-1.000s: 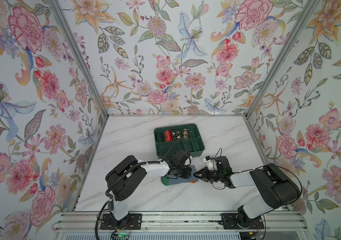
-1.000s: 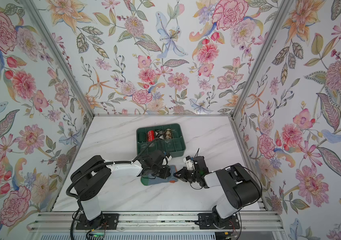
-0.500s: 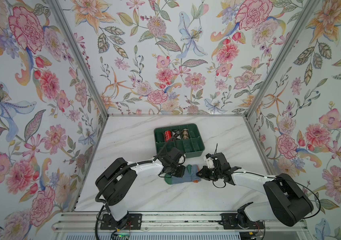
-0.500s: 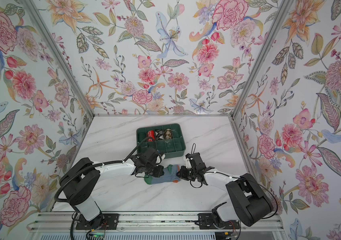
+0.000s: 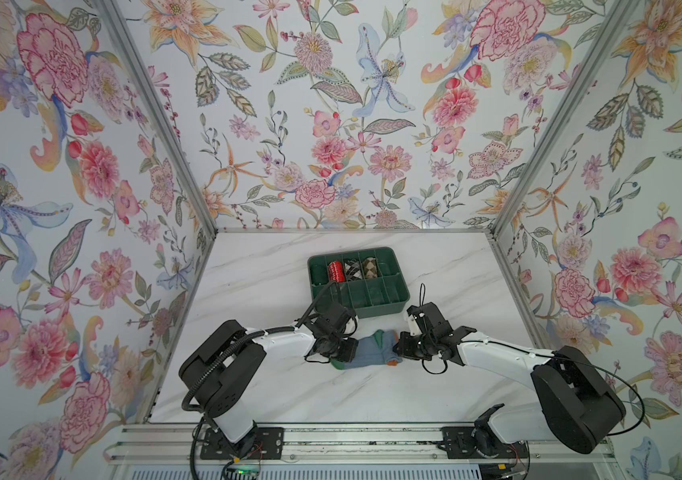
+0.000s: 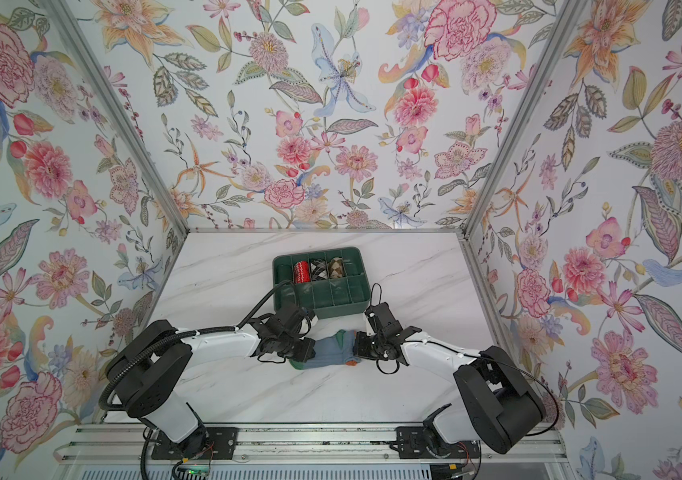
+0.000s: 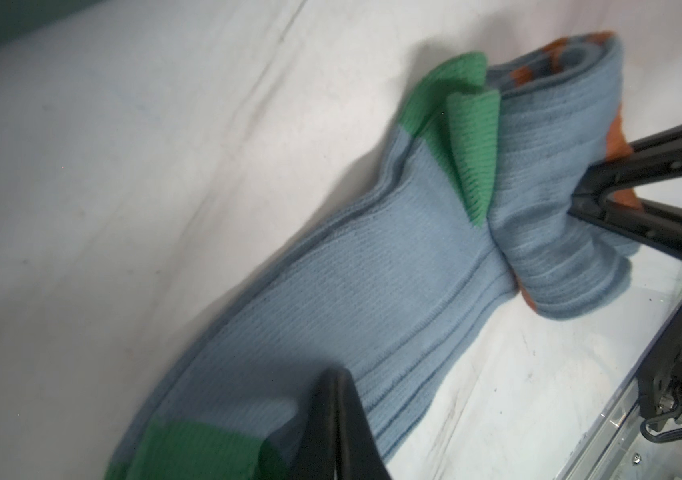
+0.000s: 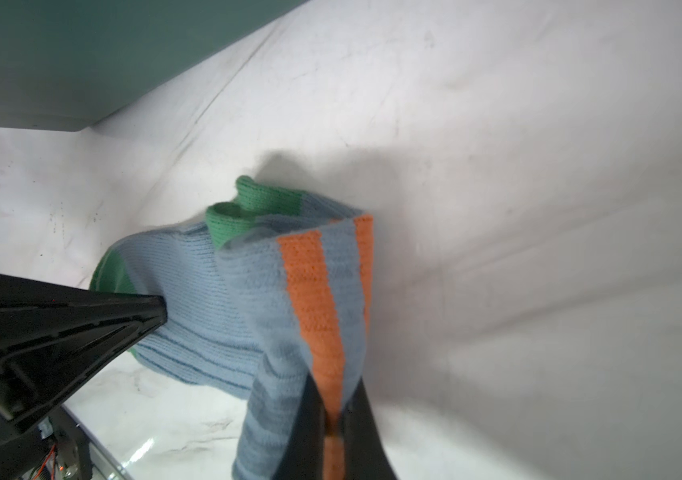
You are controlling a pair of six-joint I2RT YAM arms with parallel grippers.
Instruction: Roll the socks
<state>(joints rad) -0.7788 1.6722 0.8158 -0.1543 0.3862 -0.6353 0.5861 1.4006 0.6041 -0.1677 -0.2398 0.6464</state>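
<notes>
Lower centre, left side in a top view: your left gripper (image 5: 347,353) has its jaws closed, tip pressed on the socks (image 5: 372,353) near the green toe. You cannot tell whether it pinches fabric.

The socks lie on the table (image 5: 268,395), just below the green tray (image 5: 372,309), with the cuff end partly turned over.

Right of them, your right gripper (image 5: 401,353) is clamped on the orange-striped cuff.

Step in hand, by my reading: early rolling. The next move likely calls for carrying the cuff over toward the toe while the left pins.

Count:
- two socks, stacked
- one tray
- four bundles in it: dark green bundle, red bundle (image 5: 335,270), black-white bundle (image 5: 351,270), brown bundle (image 5: 370,269)
</notes>
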